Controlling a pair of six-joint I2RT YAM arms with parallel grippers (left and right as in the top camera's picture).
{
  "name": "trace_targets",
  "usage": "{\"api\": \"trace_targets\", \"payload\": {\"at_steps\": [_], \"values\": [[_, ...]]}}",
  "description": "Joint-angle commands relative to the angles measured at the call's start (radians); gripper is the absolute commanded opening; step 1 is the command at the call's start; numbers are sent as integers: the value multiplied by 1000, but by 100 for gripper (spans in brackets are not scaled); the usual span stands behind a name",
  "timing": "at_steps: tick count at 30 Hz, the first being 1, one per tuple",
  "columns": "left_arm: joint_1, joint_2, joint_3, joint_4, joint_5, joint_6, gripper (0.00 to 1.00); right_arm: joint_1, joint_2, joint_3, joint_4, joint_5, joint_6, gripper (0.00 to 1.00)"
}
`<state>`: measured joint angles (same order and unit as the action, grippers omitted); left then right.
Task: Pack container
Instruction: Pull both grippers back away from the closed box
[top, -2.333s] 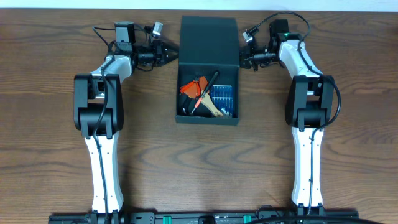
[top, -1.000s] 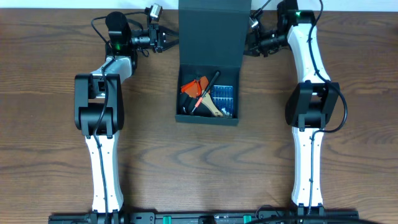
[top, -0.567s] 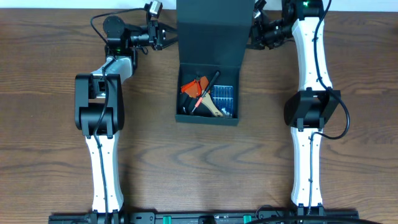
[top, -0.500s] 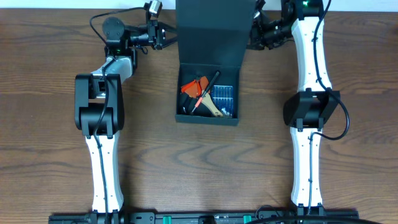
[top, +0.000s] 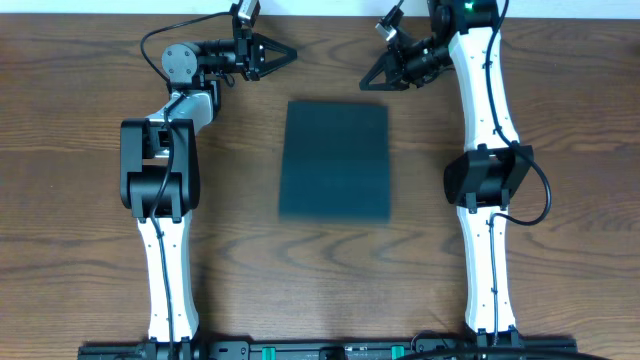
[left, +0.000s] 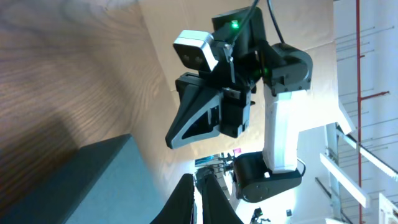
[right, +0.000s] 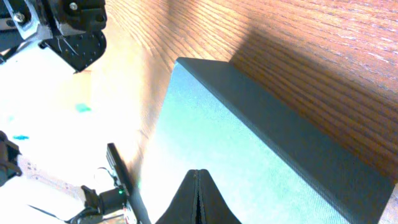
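The container (top: 335, 160) lies on the desk (top: 70, 150) with its lid still falling shut. The left tool (top: 288, 52) and right tool (top: 367, 83) are both pinched tight, holding nothing.

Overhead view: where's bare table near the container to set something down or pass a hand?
Bare wood lies on the table in front of the container, between both arms, and in strips either side of it, toward the left arm and right arm. Crowded behind it: the left gripper and right gripper hang there.
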<state>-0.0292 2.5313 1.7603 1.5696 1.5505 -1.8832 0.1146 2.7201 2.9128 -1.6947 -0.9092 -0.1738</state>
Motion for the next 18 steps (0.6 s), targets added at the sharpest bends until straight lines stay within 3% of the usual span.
{"api": "trace_targets", "payload": {"at_steps": [1, 9, 18], "values": [[-3, 2, 12, 18, 21, -31, 5, 9, -88, 24, -3, 28, -5, 1], [-4, 3, 12, 16, 21, -21, 6, 11, -160, 24, -3, 256, 88, 1], [17, 3, 12, -73, 15, 1, 6, 11, -190, 24, -3, 269, 86, 34]]}}
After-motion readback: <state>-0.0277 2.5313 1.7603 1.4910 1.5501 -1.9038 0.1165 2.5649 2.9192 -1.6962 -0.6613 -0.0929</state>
